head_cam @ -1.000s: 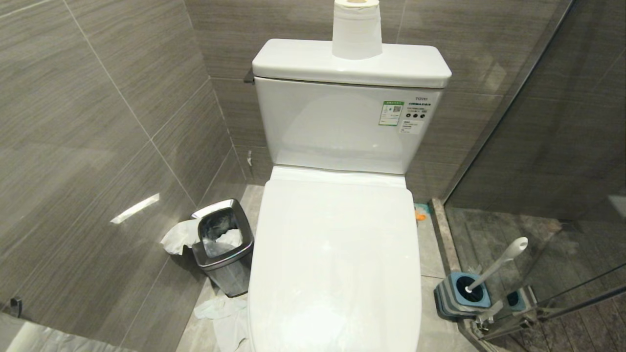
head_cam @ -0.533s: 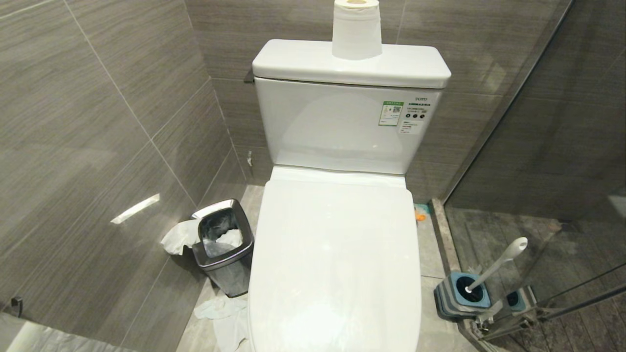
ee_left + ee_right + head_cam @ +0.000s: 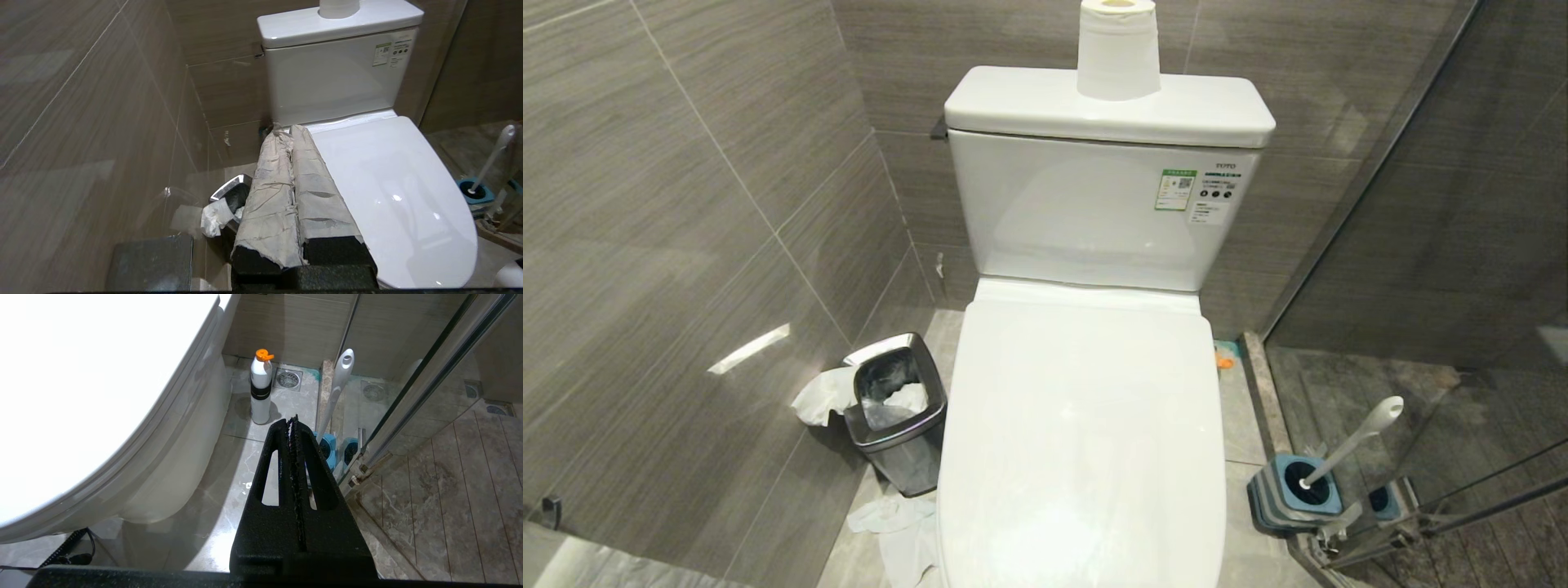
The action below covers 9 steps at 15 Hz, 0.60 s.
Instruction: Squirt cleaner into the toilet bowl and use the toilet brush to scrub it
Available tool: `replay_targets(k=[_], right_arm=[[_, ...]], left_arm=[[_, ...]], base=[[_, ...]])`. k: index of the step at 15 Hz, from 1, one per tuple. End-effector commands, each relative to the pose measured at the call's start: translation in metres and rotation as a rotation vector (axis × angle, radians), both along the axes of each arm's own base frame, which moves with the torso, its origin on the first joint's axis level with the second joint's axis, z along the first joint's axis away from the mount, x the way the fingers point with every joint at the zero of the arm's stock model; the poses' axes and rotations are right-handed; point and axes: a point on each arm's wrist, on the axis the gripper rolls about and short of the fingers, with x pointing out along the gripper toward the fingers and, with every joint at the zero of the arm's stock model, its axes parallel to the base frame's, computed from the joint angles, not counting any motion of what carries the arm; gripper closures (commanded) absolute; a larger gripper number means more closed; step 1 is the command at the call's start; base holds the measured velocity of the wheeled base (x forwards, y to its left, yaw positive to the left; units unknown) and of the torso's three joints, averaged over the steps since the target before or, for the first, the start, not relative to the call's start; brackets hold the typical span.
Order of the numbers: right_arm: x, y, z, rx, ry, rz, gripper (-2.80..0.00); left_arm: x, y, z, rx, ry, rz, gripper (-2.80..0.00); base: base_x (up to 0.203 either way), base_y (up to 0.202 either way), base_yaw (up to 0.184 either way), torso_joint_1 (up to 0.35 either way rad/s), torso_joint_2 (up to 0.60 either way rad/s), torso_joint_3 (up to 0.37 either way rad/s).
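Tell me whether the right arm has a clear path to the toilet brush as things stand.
Probably yes. The right gripper, shut and empty, points at the toilet brush, upright in its holder beside the glass door; only bare floor lies between.

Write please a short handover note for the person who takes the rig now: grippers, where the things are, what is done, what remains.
Left gripper: shut, empty, near the toilet's left side.
Right gripper: shut, empty, low by the toilet's right side.
Toilet lid: closed, so the bowl is hidden.
Toilet brush: standing in its blue holder on the floor, right of the toilet.
White bottle with orange cap: upright on the floor beside the toilet base.
Done: nothing visible.
Left: open lid, squirt cleaner, scrub.
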Motion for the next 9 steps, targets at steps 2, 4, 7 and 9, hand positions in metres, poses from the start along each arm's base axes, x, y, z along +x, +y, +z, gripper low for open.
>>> replay_targets(k=[2, 4, 7, 9], right_arm=[[0.0, 0.0, 0.0, 0.0, 0.001, 0.0, 0.0], [0.0, 0.0, 0.0, 0.0, 0.001, 0.0, 0.0], [0.0, 0.0, 0.0, 0.0, 0.002, 0.0, 0.0], [0.0, 0.0, 0.0, 0.0, 0.001, 0.0, 0.0]], left_arm=[[-0.013, -0.002, -0.039, -0.006, -0.04, 0.051, 0.0], [-0.014, -0.004, -0.055, -0.007, -0.045, 0.068, 0.0], [-0.014, -0.002, -0.074, -0.011, -0.036, 0.072, 0.0], [-0.014, -0.002, -0.091, -0.012, -0.033, 0.077, 0.0]], base=[[0.0, 0.0, 0.0, 0.0, 0.0, 0.0], [0.0, 0.0, 0.0, 0.0, 0.0, 0.0], [0.0, 0.0, 0.0, 0.0, 0.0, 0.0], [0.0, 0.0, 0.0, 0.0, 0.0, 0.0]])
